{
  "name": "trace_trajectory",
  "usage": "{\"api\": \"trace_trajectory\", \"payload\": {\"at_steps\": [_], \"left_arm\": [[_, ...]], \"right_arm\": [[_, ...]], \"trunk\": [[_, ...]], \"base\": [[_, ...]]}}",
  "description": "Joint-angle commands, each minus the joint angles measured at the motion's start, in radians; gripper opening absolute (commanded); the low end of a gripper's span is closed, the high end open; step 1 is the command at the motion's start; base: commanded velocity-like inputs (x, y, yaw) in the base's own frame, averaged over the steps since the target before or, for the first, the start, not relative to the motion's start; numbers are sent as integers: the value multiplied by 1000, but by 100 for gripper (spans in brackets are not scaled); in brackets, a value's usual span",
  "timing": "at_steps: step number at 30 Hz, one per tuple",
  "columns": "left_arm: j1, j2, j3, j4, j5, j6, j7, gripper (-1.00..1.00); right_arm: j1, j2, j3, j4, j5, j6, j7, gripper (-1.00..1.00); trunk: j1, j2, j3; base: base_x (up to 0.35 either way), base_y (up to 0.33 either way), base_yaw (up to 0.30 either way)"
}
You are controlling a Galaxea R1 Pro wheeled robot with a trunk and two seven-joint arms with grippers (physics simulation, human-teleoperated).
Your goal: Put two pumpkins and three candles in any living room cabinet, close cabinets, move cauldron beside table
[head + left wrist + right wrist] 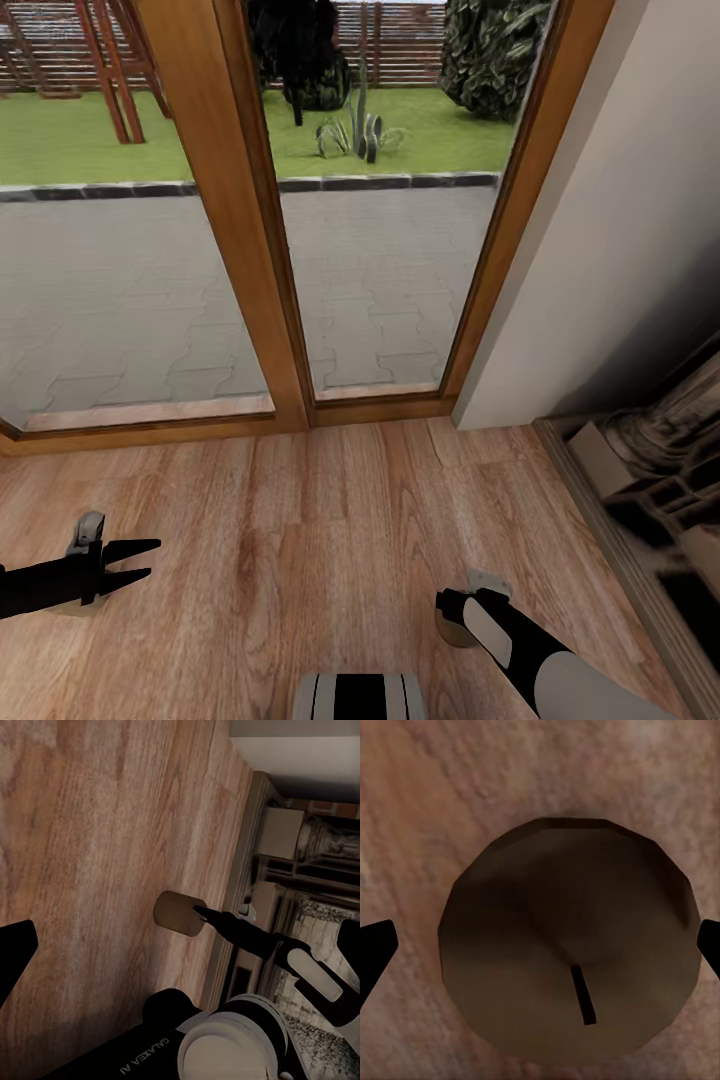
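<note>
Soft daylight through glass doors [330,250]; blurry, low-resolution renders.

We face a tall wood-framed glass door [290,250] above a warm plank wood floor [300,520]; a plain pale wall [620,220] stands right, grey paving [120,290] and lawn [80,140] outside.

Black arms with white-grey shell segments, pointed black fingers [135,548], white "GALAXEA AI" lettering.

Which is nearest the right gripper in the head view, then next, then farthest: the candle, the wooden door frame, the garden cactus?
1. Candle: on the floor right at the right gripper.
2. Wooden door frame: ahead, where the floor ends.
3. Garden cactus: outside, on the lawn.
</note>
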Motion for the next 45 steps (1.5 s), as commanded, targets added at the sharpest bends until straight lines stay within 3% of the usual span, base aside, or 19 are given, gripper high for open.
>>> {"api": "trace_trajectory", "payload": {"at_steps": [1,5,9,45], "left_arm": [[0,0,0,0,0,0,0,100],[0,0,0,0,0,0,0,100],[0,0,0,0,0,0,0,100],[0,0,0,0,1,0,0,100]], "right_arm": [[0,0,0,0,0,0,0,100],[0,0,0,0,0,0,0,100],[0,0,0,0,0,0,0,100],[0,0,3,0,3,-5,-2,100]], "trunk": [[0,0,0],[0,0,0],[2,-1,-15],[3,-1,-23]], "base": [[0,0,0],[0,0,0],[0,0,0],[0,0,0]]}}
